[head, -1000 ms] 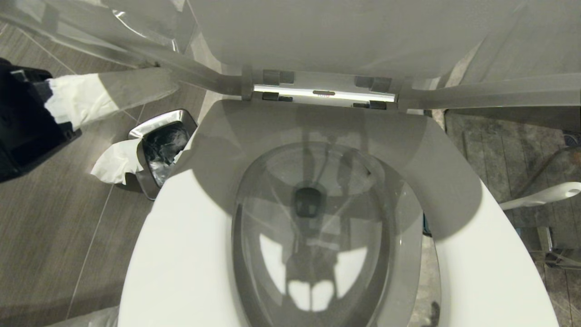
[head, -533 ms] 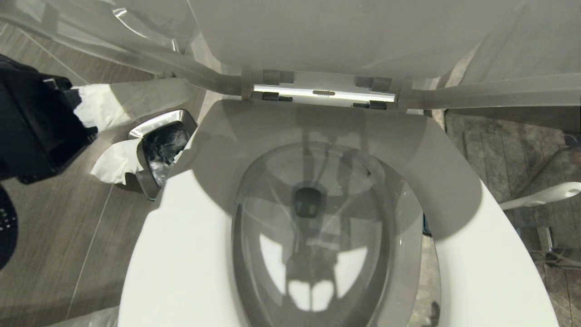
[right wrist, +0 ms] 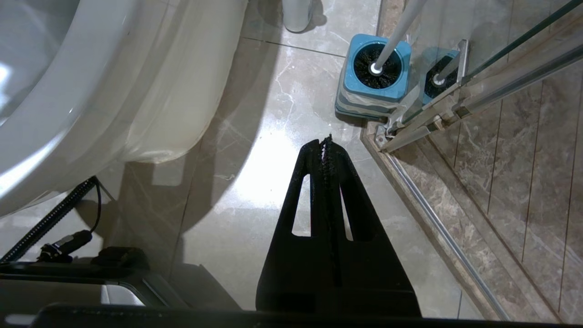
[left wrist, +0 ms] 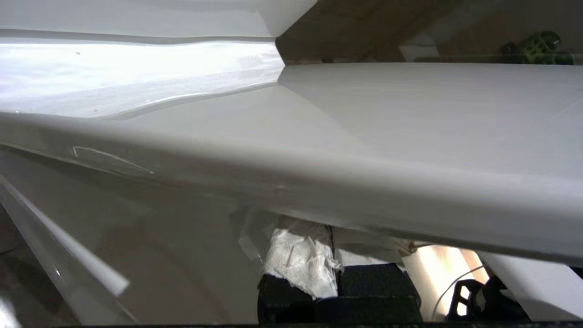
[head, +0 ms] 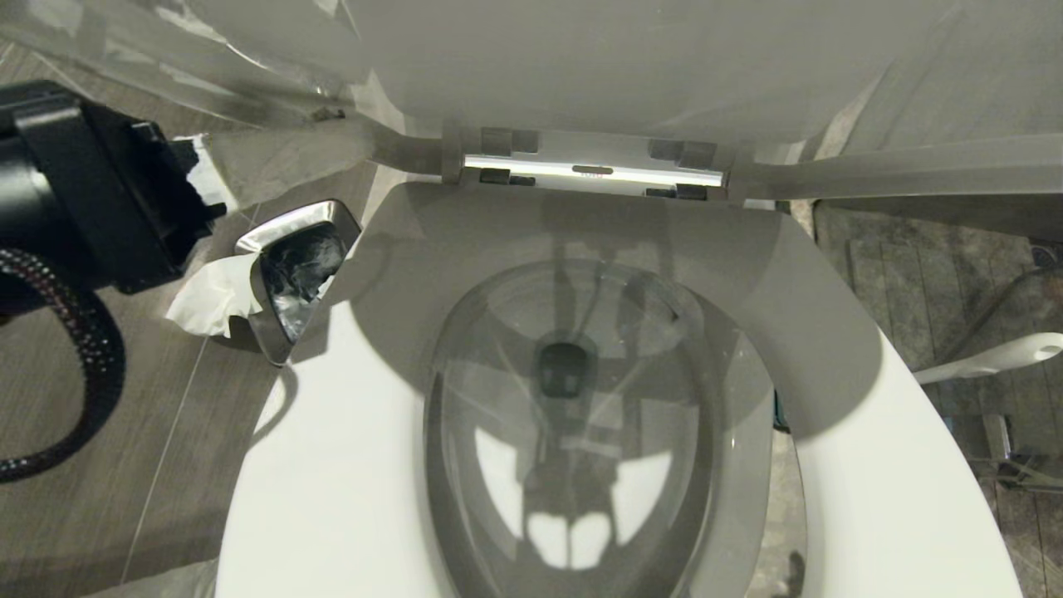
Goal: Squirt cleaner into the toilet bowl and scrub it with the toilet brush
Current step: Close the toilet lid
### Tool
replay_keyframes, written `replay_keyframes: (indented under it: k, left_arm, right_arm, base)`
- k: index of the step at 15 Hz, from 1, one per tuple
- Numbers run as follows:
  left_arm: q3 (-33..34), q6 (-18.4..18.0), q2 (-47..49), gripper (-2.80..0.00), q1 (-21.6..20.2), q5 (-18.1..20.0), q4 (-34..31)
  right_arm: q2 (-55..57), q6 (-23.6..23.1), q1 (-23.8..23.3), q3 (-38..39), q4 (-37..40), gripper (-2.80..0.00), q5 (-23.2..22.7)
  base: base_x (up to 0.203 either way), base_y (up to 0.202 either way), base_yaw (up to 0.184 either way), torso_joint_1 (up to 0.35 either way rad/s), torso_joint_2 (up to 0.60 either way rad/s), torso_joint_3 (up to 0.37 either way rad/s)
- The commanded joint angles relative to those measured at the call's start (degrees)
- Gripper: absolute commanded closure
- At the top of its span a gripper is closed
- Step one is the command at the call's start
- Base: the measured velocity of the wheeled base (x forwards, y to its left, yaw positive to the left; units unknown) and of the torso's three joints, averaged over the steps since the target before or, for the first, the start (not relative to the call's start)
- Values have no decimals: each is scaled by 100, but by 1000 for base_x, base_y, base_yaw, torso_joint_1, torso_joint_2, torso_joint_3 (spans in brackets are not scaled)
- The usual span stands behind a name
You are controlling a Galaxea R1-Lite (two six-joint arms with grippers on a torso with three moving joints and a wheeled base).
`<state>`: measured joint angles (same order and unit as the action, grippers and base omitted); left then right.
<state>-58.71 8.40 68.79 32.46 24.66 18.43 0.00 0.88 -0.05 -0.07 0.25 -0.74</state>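
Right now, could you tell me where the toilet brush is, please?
The toilet brush stands in its blue base on the floor, right of the toilet bowl, beside the glass shower door's corner.

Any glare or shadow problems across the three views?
Head view: a broad shadow covers the back of the toilet bowl, with bright window-like reflections in the water. Left wrist view: glare blows out the white surface. Right wrist view: a bright patch on the floor ahead of the shut right claw.
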Motion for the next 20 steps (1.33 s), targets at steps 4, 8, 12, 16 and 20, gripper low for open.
replay_keyframes:
  k: [4, 8, 12, 16, 20]
  left_arm:
    - [-26, -23, 201, 0, -3, 12, 143]
    - [-18, -31, 206, 0, -12, 12, 143]
    - [-35, -57, 223, 0, -12, 3, 161]
    - [-20, -110, 337, 0, -12, -119, 650]
    - [0, -102, 302, 0, 6, -119, 662]
  right_arm:
    - [6, 0, -4, 3, 2, 0, -5]
    - [3, 0, 1, -1, 2, 0, -5]
    - [8, 0, -4, -1, 2, 0, -5]
    - [8, 0, 4, -1, 2, 0, -5]
    - [7, 0, -4, -1, 2, 0, -5]
  base:
    - [0, 0, 0, 0, 0, 0]
    - [0, 0, 0, 0, 0, 0]
    - [0, 0, 0, 0, 0, 0]
    - [0, 0, 0, 0, 0, 0]
    - [0, 0, 0, 0, 0, 0]
